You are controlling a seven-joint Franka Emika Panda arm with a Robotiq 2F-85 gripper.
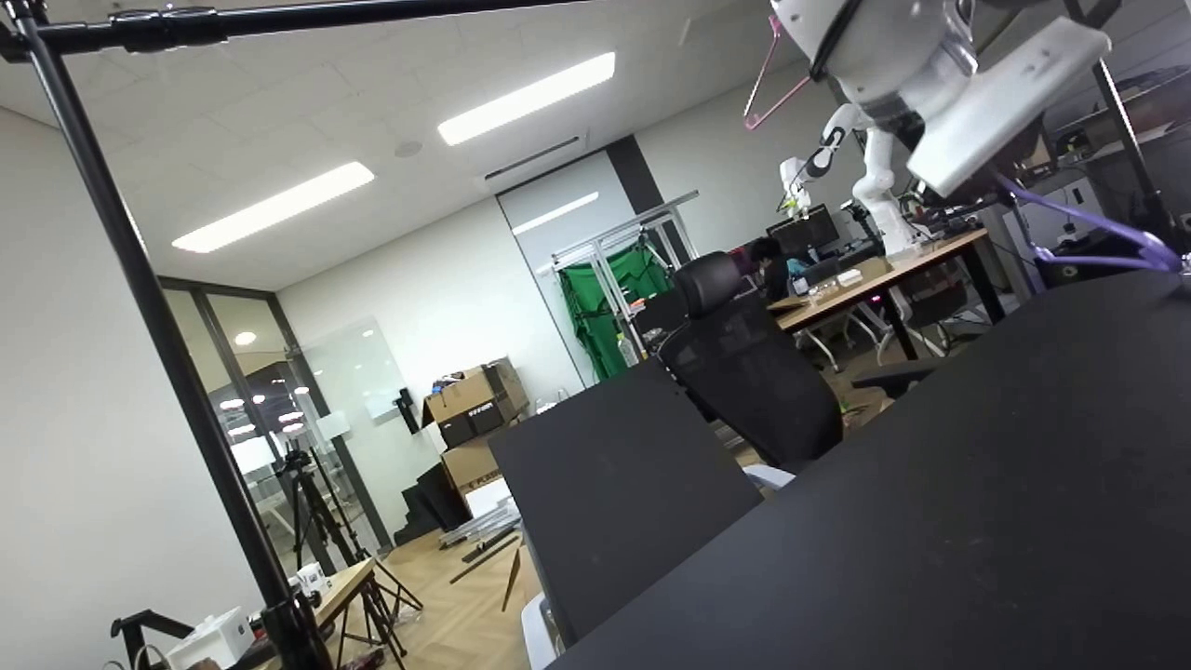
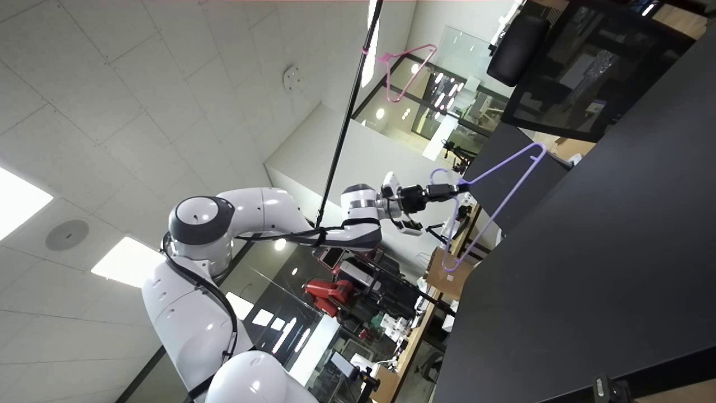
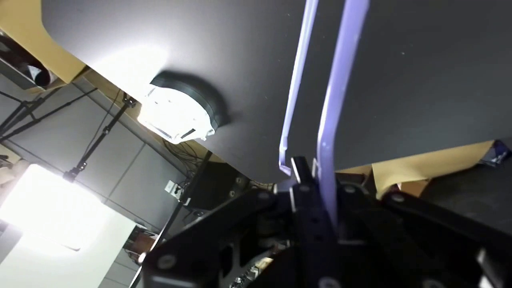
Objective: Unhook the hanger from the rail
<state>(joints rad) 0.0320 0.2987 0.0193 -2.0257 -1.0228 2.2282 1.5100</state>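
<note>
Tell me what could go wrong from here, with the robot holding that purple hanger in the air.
The gripper seems to pinch the thin purple hanger at just one spot, so it might twist or slip. In the wrist view the hanger shows against the black tabletop; if the arm lowers, the hanger could hit that surface and bend. Should the arm swing toward the rail, it may bump the pink hanger, which looks hung there.
</note>
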